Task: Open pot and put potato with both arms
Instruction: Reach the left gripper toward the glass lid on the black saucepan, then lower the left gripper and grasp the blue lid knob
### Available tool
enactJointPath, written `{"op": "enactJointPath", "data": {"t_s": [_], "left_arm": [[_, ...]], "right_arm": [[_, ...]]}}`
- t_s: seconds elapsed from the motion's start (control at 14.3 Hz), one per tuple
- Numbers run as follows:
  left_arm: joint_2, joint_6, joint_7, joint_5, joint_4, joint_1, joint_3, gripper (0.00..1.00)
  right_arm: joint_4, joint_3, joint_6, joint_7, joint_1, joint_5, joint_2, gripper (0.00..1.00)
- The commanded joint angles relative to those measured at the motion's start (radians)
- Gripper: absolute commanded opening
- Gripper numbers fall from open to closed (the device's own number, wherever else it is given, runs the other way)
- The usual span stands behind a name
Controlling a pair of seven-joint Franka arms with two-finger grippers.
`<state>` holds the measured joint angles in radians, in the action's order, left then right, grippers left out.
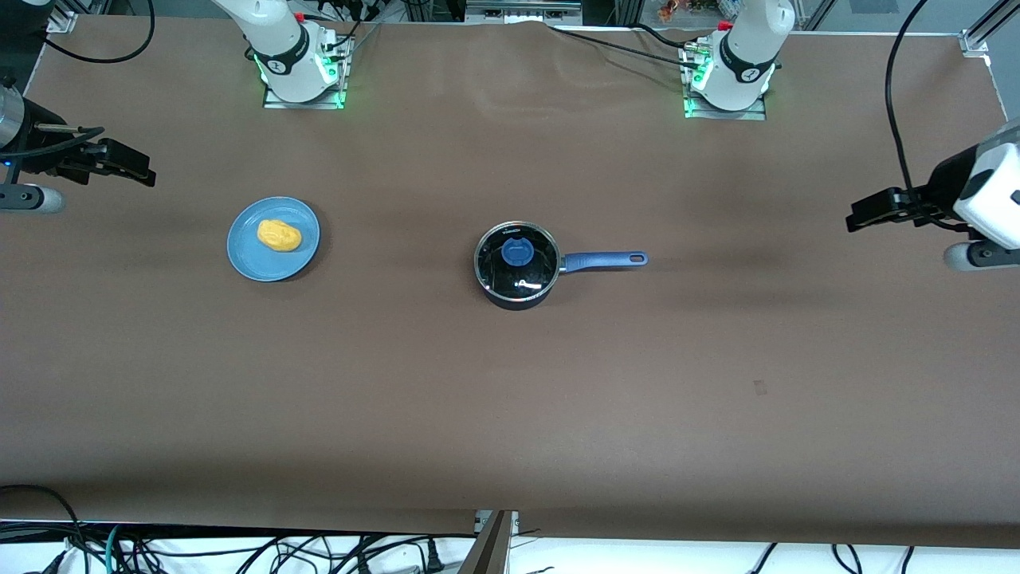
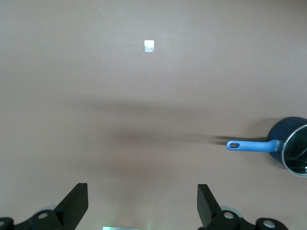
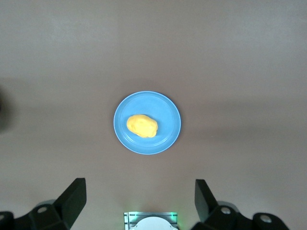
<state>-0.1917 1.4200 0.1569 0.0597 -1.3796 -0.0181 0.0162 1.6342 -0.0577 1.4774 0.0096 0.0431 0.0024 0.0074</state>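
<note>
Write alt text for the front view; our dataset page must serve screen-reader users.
A small black saucepan with a clear glass lid and long blue handle sits mid-table, and a yellow-orange potato lies on a flat blue plate toward the right arm's end. The left end effector and right end effector hover, open, over the table's ends.

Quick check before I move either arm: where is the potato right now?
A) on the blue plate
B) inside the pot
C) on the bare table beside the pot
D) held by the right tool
A: the potato lies on the blue plate, toward the right arm's end of the table, while the pot stands apart with its glass lid on, and both tools, right tool and left tool, hang open and hold nothing.
</note>
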Motion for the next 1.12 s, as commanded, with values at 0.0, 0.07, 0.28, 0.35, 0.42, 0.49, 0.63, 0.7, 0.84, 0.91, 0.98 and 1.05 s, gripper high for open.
{"op": "enactJointPath", "data": {"t_s": [0.0,0.07,0.28,0.35,0.42,0.49,0.63,0.7,0.84,0.91,0.98,1.05], "left_arm": [[-0.002,0.052,0.143,-0.001,-0.015,-0.006,0.095,1.0],[-0.021,0.092,0.221,0.0,-0.016,-0.006,0.146,1.0],[-0.093,0.27,0.412,-0.003,-0.054,-0.06,0.254,1.0],[-0.127,0.333,0.49,-0.003,-0.059,-0.101,0.258,1.0],[-0.165,0.39,0.566,-0.007,-0.059,-0.15,0.258,1.0],[-0.202,0.443,0.643,-0.018,-0.058,-0.207,0.258,1.0],[-0.279,0.535,0.803,-0.065,-0.053,-0.322,0.255,1.0],[-0.317,0.554,0.873,-0.13,-0.047,-0.371,0.255,1.0],[-0.385,0.588,0.958,-0.204,-0.029,-0.439,0.255,1.0],[-0.412,0.617,0.97,-0.207,-0.024,-0.465,0.255,1.0],[-0.434,0.635,0.989,-0.208,-0.022,-0.488,0.252,1.0],[-0.448,0.651,1.004,-0.212,-0.022,-0.508,0.249,1.0]], "right_arm": [[-0.024,0.001,-0.037,-0.007,-0.008,0.019,0.0,1.0],[-0.024,-0.001,-0.031,-0.007,-0.008,0.016,0.002,1.0],[-0.024,-0.002,-0.016,-0.007,-0.008,0.016,0.003,1.0],[-0.024,-0.001,-0.016,-0.005,-0.008,0.016,0.002,1.0],[-0.024,-0.001,-0.016,-0.005,-0.008,0.016,0.002,1.0],[-0.024,0.002,-0.016,-0.005,-0.008,0.014,0.002,1.0],[-0.024,0.006,-0.014,-0.003,-0.006,0.016,0.003,1.0],[-0.024,0.006,-0.017,-0.003,-0.006,0.016,0.002,1.0],[-0.024,0.006,-0.019,-0.005,-0.006,0.016,0.002,1.0],[-0.024,0.007,-0.02,-0.004,-0.006,0.016,0.002,1.0],[-0.024,0.007,-0.022,-0.003,-0.006,0.016,0.002,1.0],[-0.024,0.007,-0.022,-0.003,-0.006,0.016,0.0,1.0]]}}
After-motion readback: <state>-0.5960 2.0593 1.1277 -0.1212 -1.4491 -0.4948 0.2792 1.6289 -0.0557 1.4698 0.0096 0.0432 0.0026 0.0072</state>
